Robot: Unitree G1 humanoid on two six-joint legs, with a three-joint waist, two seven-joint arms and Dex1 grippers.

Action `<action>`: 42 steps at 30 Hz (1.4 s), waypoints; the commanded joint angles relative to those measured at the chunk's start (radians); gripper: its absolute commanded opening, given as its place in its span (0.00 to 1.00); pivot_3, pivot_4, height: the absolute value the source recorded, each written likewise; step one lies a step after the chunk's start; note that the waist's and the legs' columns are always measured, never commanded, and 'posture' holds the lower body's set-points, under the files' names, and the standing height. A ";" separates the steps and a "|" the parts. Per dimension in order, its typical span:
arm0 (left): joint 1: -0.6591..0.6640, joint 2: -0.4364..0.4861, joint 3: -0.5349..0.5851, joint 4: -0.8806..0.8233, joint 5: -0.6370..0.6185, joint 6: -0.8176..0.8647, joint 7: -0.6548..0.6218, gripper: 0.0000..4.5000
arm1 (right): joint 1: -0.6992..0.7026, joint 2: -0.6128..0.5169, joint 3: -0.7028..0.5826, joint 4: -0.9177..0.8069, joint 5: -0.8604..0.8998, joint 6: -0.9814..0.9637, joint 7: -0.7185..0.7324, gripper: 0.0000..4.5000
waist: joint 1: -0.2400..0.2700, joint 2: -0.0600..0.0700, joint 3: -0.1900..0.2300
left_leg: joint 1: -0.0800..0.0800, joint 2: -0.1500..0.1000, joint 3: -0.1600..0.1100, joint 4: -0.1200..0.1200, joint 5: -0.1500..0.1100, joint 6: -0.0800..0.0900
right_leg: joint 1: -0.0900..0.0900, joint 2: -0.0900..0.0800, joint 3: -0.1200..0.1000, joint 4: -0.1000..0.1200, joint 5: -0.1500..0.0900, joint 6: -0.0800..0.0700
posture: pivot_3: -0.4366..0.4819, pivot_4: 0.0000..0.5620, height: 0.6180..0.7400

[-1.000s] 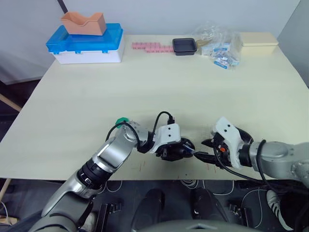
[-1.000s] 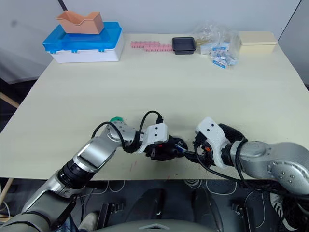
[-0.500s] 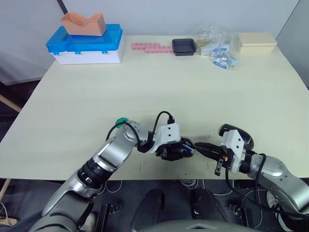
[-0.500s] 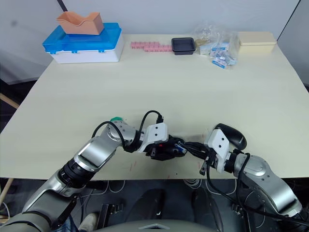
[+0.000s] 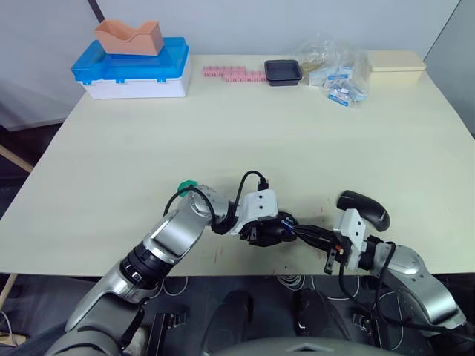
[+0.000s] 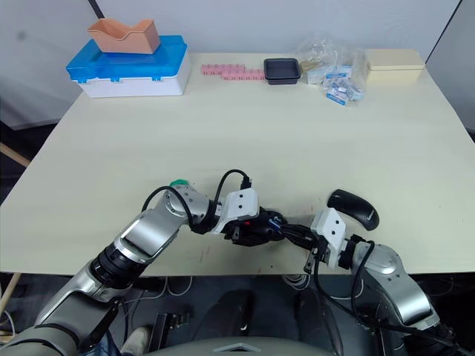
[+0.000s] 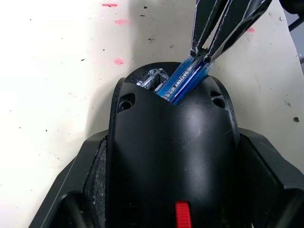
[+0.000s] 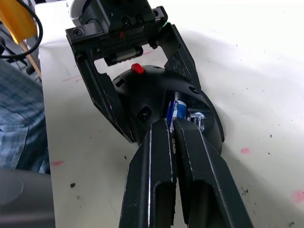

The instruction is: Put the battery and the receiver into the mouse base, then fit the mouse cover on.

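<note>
Low centre of frame, the right gripper (image 8: 172, 124), clamped on the battery (image 7: 183, 80), slants it into the mouse base (image 7: 171, 142) clamped by the left gripper (image 5: 276, 228).

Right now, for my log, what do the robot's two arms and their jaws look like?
Both arms are built alike: rounded silver-grey metal segments with black joints, ending in a white wrist housing. Black cables loop over each wrist. The left gripper and right gripper each have two long, slim black fingers. In the right wrist view the left gripper's black frame carries screws, with a bit of a green object on the table showing behind one corner.
</note>
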 commanded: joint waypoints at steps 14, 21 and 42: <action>0.015 -0.017 -0.033 -0.005 0.002 0.010 -0.002 0.66 | -0.038 0.063 0.035 0.078 -0.092 0.005 0.006 0.04 | -0.002 0.000 -0.001 | 0.003 0.000 0.001 0.000 0.000 0.000 | 0.002 0.000 0.001 0.001 0.000 0.000 | 0.48 0.27 1.00; 0.012 -0.022 -0.036 0.009 0.003 0.000 -0.005 0.66 | -0.019 0.062 0.001 0.057 -0.065 -0.004 0.017 0.04 | -0.001 -0.001 -0.001 | 0.003 0.000 0.001 0.000 0.000 0.000 | 0.002 0.000 0.001 0.001 0.000 0.000 | 0.48 0.27 1.00; 0.012 -0.022 -0.034 0.017 0.014 -0.016 -0.023 0.66 | 0.040 0.080 -0.055 0.006 0.019 -0.038 0.089 0.04 | 0.006 0.000 -0.001 | 0.002 0.000 0.000 0.000 0.000 0.000 | 0.001 0.000 0.001 0.001 0.000 0.000 | 0.48 0.27 1.00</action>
